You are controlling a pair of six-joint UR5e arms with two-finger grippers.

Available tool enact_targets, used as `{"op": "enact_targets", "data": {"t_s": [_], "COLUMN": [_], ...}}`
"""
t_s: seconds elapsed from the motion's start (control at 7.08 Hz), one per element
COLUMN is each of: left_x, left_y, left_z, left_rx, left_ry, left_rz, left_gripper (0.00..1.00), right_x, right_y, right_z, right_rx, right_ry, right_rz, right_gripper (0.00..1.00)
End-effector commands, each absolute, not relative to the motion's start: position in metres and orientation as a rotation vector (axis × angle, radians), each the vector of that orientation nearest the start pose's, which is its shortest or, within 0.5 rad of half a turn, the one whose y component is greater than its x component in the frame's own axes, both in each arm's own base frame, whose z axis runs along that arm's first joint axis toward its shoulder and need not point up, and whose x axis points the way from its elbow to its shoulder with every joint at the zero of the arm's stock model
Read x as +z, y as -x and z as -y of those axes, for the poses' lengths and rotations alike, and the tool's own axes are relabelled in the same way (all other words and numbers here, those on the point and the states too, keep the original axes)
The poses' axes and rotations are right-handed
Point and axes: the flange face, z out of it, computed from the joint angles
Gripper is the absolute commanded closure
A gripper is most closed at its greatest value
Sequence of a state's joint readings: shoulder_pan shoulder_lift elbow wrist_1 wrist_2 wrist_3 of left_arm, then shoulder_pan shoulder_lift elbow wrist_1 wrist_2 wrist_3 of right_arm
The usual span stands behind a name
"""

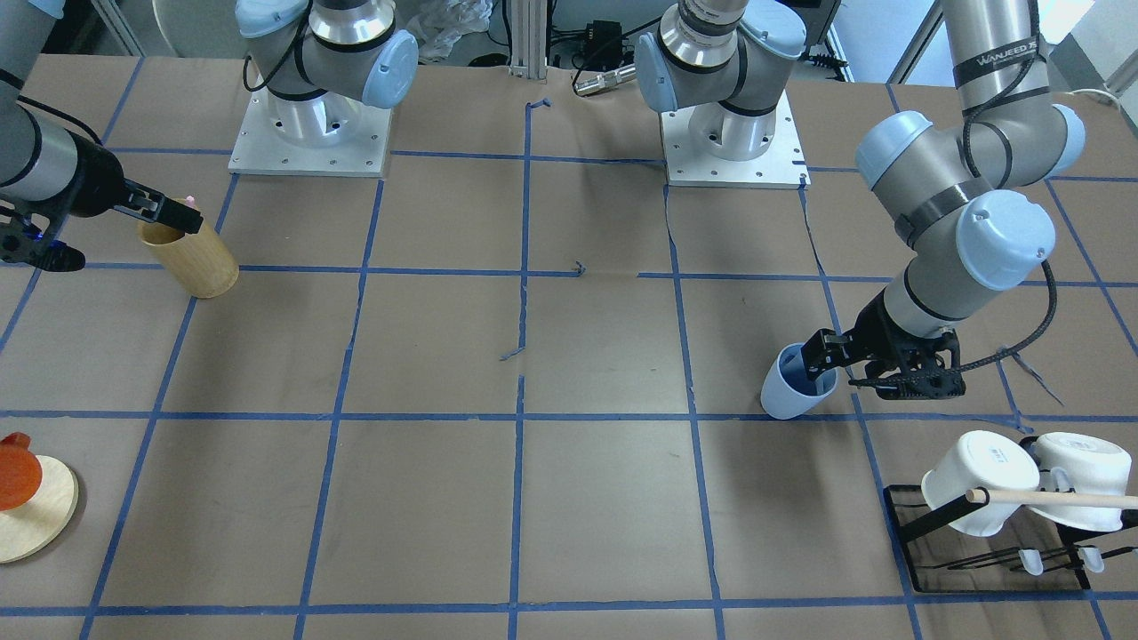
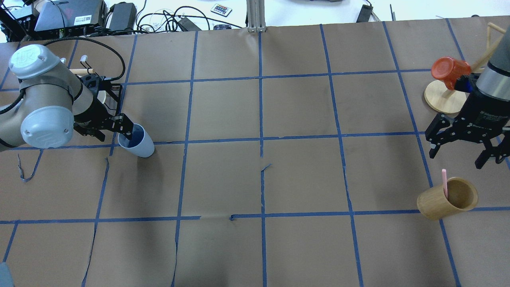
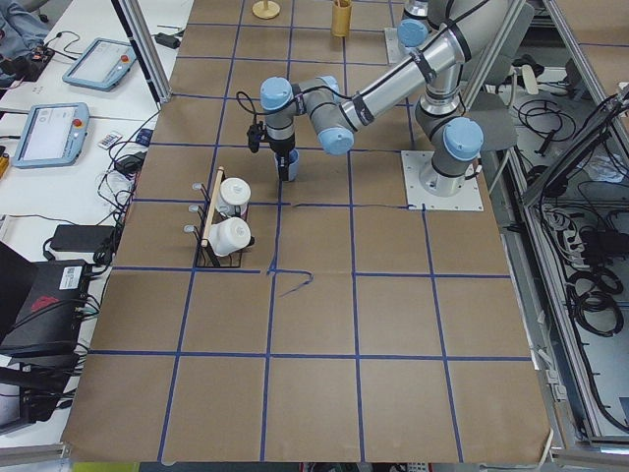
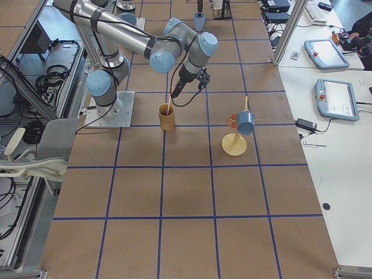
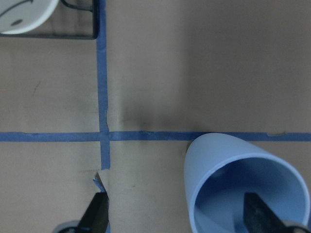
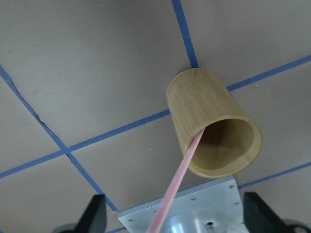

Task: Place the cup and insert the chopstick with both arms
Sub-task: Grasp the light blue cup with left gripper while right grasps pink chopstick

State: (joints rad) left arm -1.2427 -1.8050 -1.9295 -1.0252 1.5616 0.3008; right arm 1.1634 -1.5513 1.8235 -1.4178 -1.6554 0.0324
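Note:
The pale blue cup (image 2: pixel 139 143) stands on the table by a tape crossing on my left side; it also shows in the front view (image 1: pixel 794 396) and the left wrist view (image 5: pixel 233 184). My left gripper (image 2: pixel 126 133) is open and straddles the cup's rim, with one finger (image 5: pixel 257 213) inside and the other outside. A pink chopstick (image 2: pixel 444 183) leans in the tan wooden holder (image 2: pixel 442 205). My right gripper (image 2: pixel 456 157) is open just above the holder. In the right wrist view the chopstick (image 6: pixel 182 177) runs up between the spread fingers.
A black rack (image 1: pixel 907 524) with two white mugs (image 1: pixel 978 480) and a wooden rod stands near the left arm. An orange cup (image 2: pixel 448 71) hangs on a round wooden stand (image 2: pixel 442 101) beyond the right gripper. The arm bases (image 1: pixel 311 133) are at the table's robot side.

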Motion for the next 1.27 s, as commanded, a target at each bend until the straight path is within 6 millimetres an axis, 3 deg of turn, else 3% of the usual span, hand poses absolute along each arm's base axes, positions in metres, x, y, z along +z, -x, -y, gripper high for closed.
{"op": "enact_targets", "data": {"t_s": [0.0, 0.14, 0.42, 0.56, 0.71, 0.85, 0.99, 1.13], "left_x": [0.248, 0.243, 0.252, 0.257, 0.276, 0.294, 0.298, 0.309], "left_y": [-0.039, -0.036, -0.025, -0.007, 0.033, 0.084, 0.151, 0.213], "left_z": [0.534, 0.535, 0.539, 0.539, 0.541, 0.540, 0.529, 0.528], "left_rx": [0.080, 0.091, 0.027, 0.021, -0.028, -0.066, -0.076, -0.172], "left_ry": [0.042, 0.035, 0.068, 0.161, 0.124, 0.172, 0.233, 0.247], "left_rz": [-3.168, -3.173, -3.250, -3.243, -3.228, -3.219, -3.223, -3.239], "left_gripper": [0.84, 0.95, 1.00, 1.00, 1.00, 1.00, 1.00, 1.00], "right_x": [0.333, 0.328, 0.325, 0.325, 0.325, 0.326, 0.325, 0.326], "right_y": [0.054, 0.054, 0.056, 0.062, 0.062, 0.063, 0.064, 0.064], "right_z": [0.451, 0.448, 0.442, 0.441, 0.441, 0.441, 0.443, 0.445], "right_rx": [0.736, 0.805, 0.887, 0.893, 0.894, 0.888, 0.888, 0.884], "right_ry": [-0.786, -0.889, -0.908, -0.925, -0.929, -0.935, -0.935, -0.959], "right_rz": [-2.914, -2.887, -2.865, -2.854, -2.853, -2.851, -2.850, -2.841], "right_gripper": [0.18, 0.32, 0.38, 0.40, 0.48, 0.71, 0.80, 0.97]}}
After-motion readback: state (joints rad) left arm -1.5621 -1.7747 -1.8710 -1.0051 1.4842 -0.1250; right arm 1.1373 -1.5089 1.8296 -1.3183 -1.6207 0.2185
